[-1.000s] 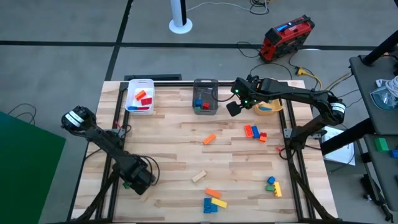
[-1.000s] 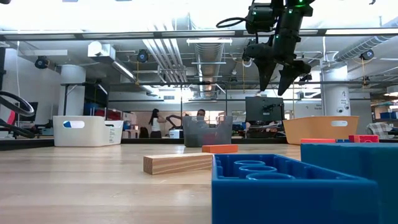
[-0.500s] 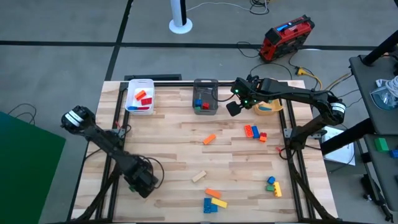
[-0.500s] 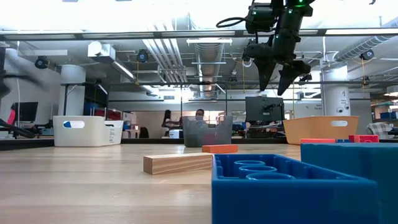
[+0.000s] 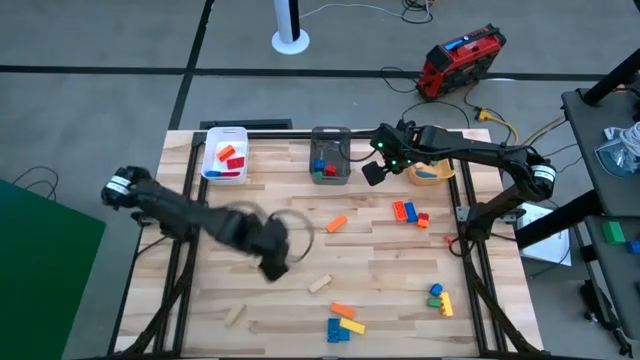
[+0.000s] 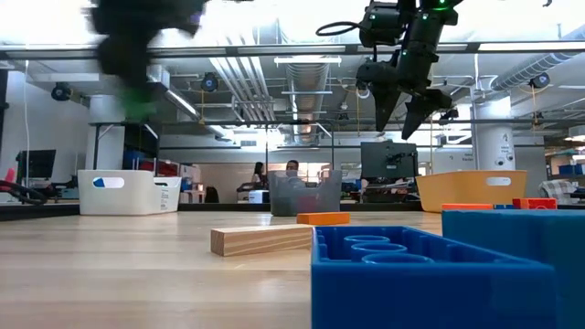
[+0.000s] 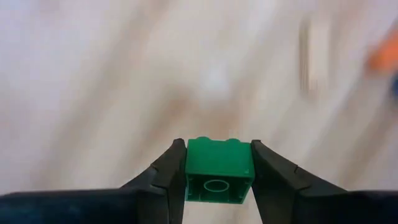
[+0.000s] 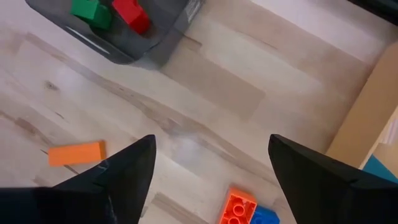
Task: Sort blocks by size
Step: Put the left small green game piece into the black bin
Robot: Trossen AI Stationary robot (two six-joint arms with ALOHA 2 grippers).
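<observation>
The white plastic bin [image 5: 224, 157] at the far left of the wooden counter [image 5: 270, 215] is seen to contain red and orange blocks. To the right of that bin and nearer the front edge, the left claw [image 7: 219, 163] is blurred above the counter; a small green studded brick [image 7: 219, 170] is pinched between its two dark fingers [image 7: 169, 171], both of which are pressed against the brick's sides. Below it a plain wooden bar [image 5: 319, 284] is laid flat, and a second wooden bar [image 5: 234, 316] is found closer to the front edge. Right of the white bin, a grey plastic bin [image 5: 330, 155] is loaded with blue, green and red bricks. An orange flat block [image 5: 336, 224] is placed in front of that grey bin. Further right, the right claw [image 8: 208, 165] is held high above the counter, just right of the grey bin, with its fingers spread wide and nothing between them. An orange plastic bin [image 5: 432, 172] is set beyond it.
</observation>
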